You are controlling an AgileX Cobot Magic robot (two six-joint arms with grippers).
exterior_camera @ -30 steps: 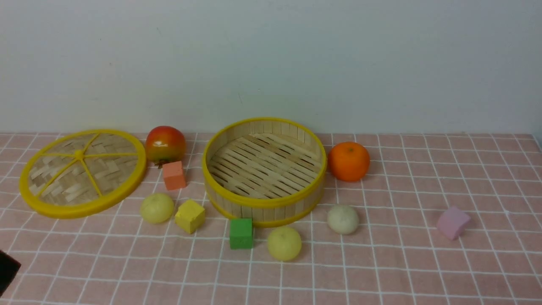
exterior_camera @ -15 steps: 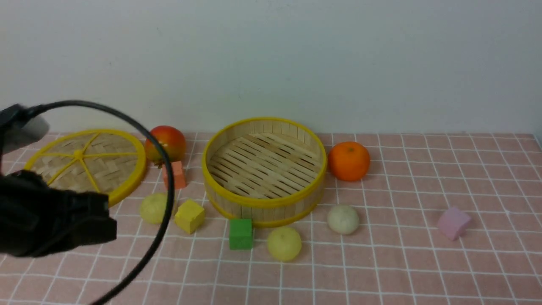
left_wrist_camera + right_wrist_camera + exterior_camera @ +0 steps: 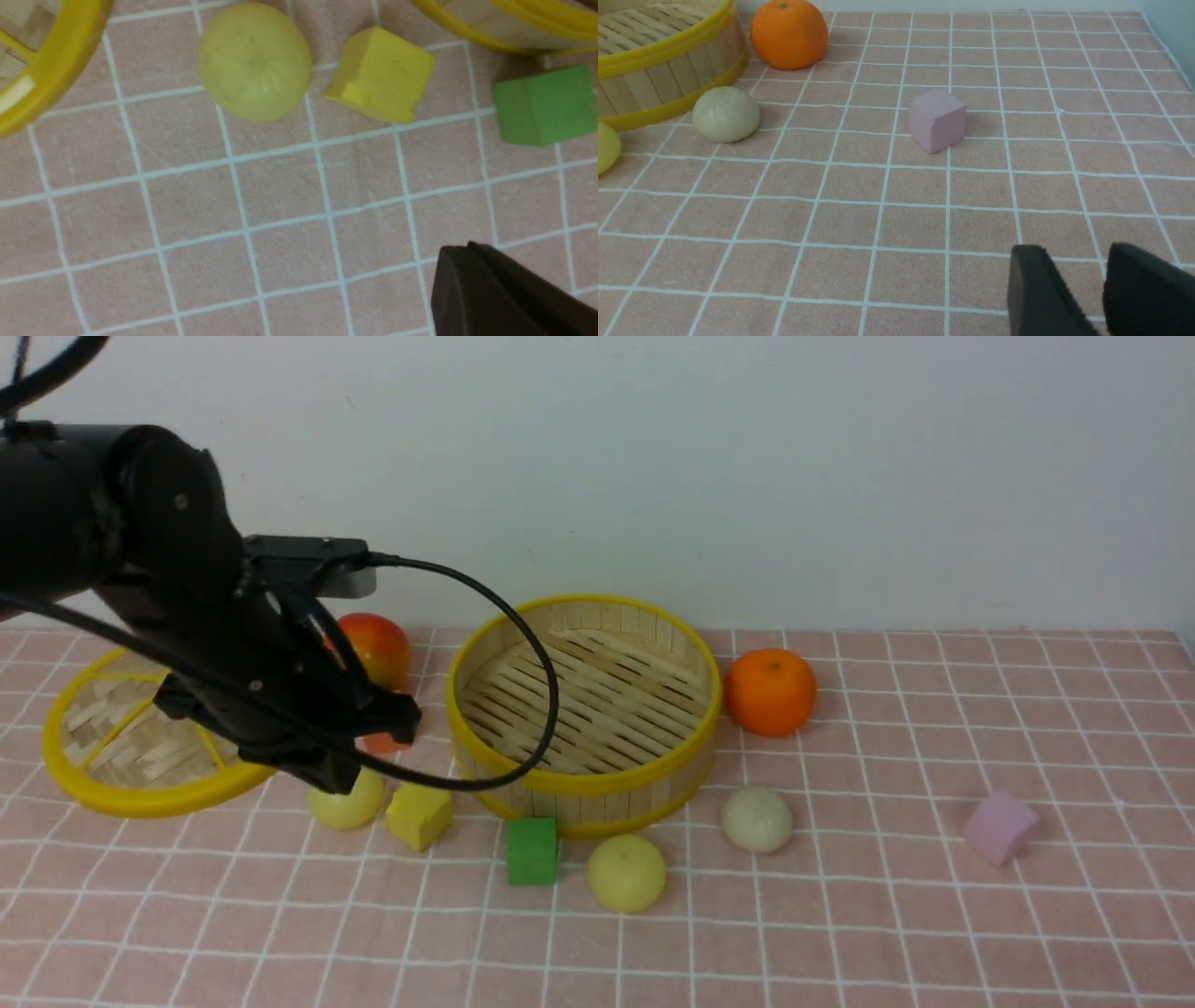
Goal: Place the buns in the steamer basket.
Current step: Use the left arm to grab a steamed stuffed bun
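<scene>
A pale yellow bun [image 3: 254, 60], likely soft and light, is best taken across its middle, at nine o'clock of the steamer basket [image 3: 583, 779]; the left gripper [image 3: 373, 728] is shut, while the right gripper [image 3: 1099, 289] is seen barely parted, empty.

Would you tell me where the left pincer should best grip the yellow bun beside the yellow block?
Probably from above, across the widest part of the yellow bun. It is a smooth ball on the cloth, with the yellow block close on one side, so set the fingers clear of that side.

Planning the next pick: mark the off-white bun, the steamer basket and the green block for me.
off-white bun [image 3: 756, 819], front view, middle of its rounded top.
steamer basket [image 3: 597, 782], front view, near yellow rim.
green block [image 3: 532, 850], front view, its front face.
</scene>
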